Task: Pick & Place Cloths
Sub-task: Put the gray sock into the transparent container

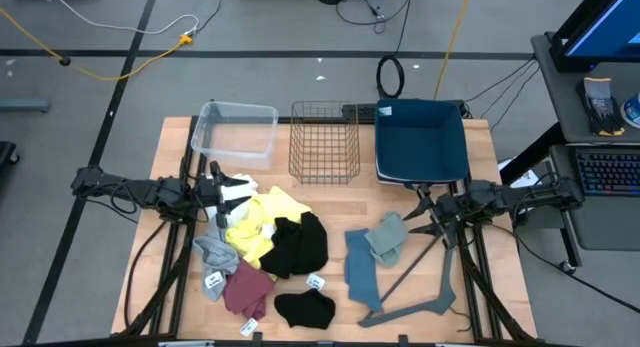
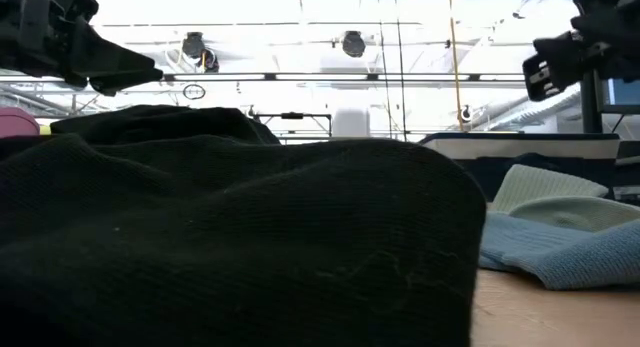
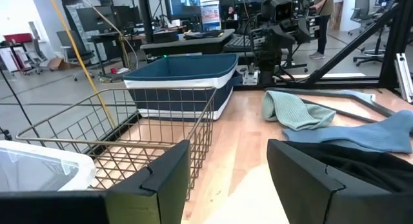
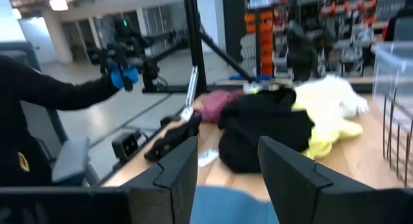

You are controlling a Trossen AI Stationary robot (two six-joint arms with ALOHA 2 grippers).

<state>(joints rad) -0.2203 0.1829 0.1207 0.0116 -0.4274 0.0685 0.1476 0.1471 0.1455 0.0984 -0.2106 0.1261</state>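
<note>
Blue-grey cloth (image 1: pixel 358 270): long axis runs front-back, near worktop (image 1: pixel 480 297) front-right; bare wood beside it. Cloth pile (image 1: pixel 272 237) sits front-left. Left end effector (image 1: pixel 222 192) & right end effector (image 1: pixel 424 225): fingers apart, empty.

From my seat I can't read any writing here. The white tags (image 1: pixel 316 282) on the cloths (image 1: pixel 272 249) are too small to make out, and the shelves behind the worktable (image 1: pixel 330 202) are a blur.
</note>
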